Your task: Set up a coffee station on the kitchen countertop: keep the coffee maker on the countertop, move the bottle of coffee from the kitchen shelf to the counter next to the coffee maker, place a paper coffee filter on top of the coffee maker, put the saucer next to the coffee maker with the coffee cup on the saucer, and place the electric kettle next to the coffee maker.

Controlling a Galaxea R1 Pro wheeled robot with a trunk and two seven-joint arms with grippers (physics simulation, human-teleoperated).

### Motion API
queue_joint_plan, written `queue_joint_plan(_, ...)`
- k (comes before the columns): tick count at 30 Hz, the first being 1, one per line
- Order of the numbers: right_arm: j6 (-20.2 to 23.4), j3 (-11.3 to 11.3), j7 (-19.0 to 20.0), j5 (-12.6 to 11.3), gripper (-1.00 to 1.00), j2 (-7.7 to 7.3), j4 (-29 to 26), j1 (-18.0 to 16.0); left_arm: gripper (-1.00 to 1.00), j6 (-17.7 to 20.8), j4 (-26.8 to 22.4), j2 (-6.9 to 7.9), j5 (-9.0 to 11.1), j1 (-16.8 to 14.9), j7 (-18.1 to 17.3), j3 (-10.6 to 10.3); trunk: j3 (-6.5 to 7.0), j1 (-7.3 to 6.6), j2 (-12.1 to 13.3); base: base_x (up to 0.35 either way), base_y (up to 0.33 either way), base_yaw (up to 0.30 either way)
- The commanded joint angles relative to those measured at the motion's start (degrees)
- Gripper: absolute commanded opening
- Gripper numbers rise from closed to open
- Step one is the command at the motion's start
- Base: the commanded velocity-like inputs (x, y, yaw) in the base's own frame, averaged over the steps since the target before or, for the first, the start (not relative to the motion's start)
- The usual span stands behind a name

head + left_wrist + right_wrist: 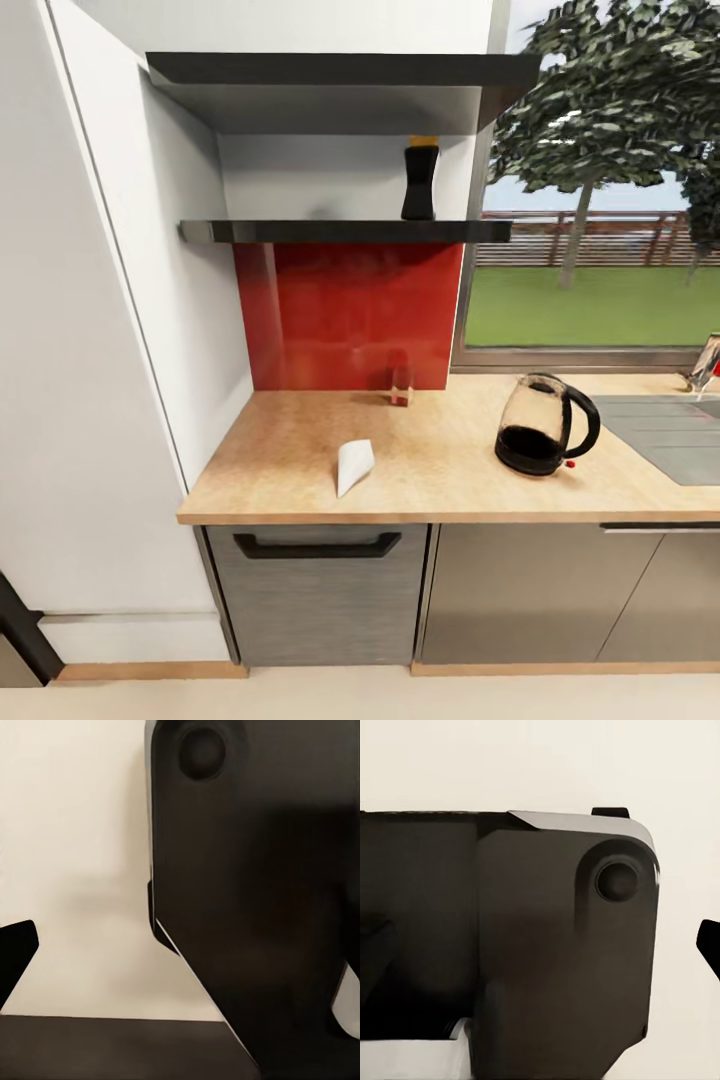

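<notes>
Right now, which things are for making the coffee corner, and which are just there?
For the job:
kettle on the counter
paper filter on the counter
dark bottle on the shelf

Just there:
small red jar by the red wall panel
sink
drawer

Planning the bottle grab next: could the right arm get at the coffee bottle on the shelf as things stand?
Probably not yet: the coffee bottle stands unobstructed on the shelf, but high and behind the countertop; the arm looks tucked by the robot's body.
</notes>
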Motion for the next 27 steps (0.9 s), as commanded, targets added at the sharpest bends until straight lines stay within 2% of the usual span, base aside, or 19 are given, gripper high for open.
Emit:
queue_joint_plan(1, 0.0, 0.0, 0.0, 0.0, 1.00, 0.00, 0.0, 0.0, 1.00, 0.0, 0.0, 0.02, 0.0, 0.0, 0.1, 0.0, 0.13, -0.22, 0.4, 0.000, 0.000, 0.000)
queue_joint_plan(9, 0.0, 0.0, 0.0, 0.0, 1.00, 0.01, 0.0, 0.0, 1.00, 0.3, 0.1, 0.59, 0.0, -0.1, 0.7, 0.0, 1.57, -1.98, 3.6, 0.000, 0.000, 0.000)
queue_joint_plan(11, 0.0, -0.1, 0.0, 0.0, 1.00, 0.01, 0.0, 0.0, 1.00, 0.3, 0.2, 0.93, 0.1, -0.1, 2.1, 0.1, 1.92, -2.42, 4.4, 0.000, 0.000, 0.000)
queue_joint_plan(13, 0.0, -0.1, 0.0, 0.0, 1.00, 0.01, 0.0, 0.0, 1.00, 0.3, 0.3, 1.15, 0.2, -0.1, 4.9, 0.1, 2.28, -2.86, 5.2, 0.000, 0.000, 0.000)
queue_joint_plan(17, 0.0, -0.3, 0.0, 0.0, 1.00, 0.01, -0.1, 0.0, 1.00, 0.3, 0.3, 1.15, 0.3, -0.1, 6.3, 0.6, 3.00, -3.74, 6.8, 0.000, 0.000, 0.000)
queue_joint_plan(22, 0.1, -0.3, 0.0, -0.1, 1.00, -0.11, -0.2, 0.0, 1.00, 0.3, 0.3, 1.15, 0.3, -0.1, 6.5, 2.3, 3.90, -4.83, 8.8, 0.000, 0.000, 0.000)
queue_joint_plan(27, 0.1, -0.4, 0.0, -0.1, 1.00, -0.20, -0.2, 0.0, 1.00, 0.3, 0.2, 1.07, 0.3, -0.1, 6.5, 2.5, 4.79, -5.93, 10.8, 0.000, 0.000, 0.000)
